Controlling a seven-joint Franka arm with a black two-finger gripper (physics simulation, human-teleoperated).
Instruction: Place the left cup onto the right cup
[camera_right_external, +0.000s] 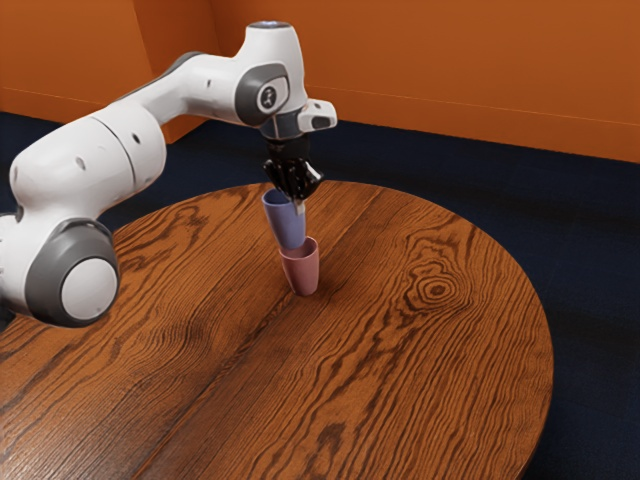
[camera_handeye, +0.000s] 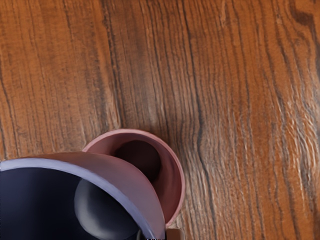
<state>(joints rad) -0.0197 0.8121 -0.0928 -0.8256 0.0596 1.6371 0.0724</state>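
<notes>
**Operator:** Exterior view first. Which step is in hand?

**Guide:** Placement. You see the hand (camera_right_external: 296, 203) clenched on the rim of the blue cup (camera_right_external: 284, 226), apparently with one finger inside the wall and one outside. The blue cup hangs tilted directly above the pink cup (camera_right_external: 302, 270), with its base at the pink cup's mouth. The pink cup stands upright on the table (camera_right_external: 420, 350). Judge the task as close to done, with the release not yet made.

**Operator:** What does the next move call for?

**Guide:** Bring the blue cup upright over the pink cup, lower it until it seats, then let go. Releasing while it is tilted could tip it off the pink cup.

**Operator:** And the wrist view?

**Guide:** The blue cup (camera_handeye: 45, 200) sits close under the hand, and its rim overlaps the pink cup (camera_handeye: 174, 175). Part of the pink cup's mouth shows open beyond that rim. Table (camera_handeye: 225, 75) grain surrounds the pink cup.

**Operator:** What is hard to make out?

**Guide:**
- **Exterior view:** the pink cup's wall hides how far the blue base has entered. You cannot tell whether the two cups touch.
- **Wrist view:** the blue cup is blurred and cut off by the frame. It also covers much of the pink cup's interior.
</notes>
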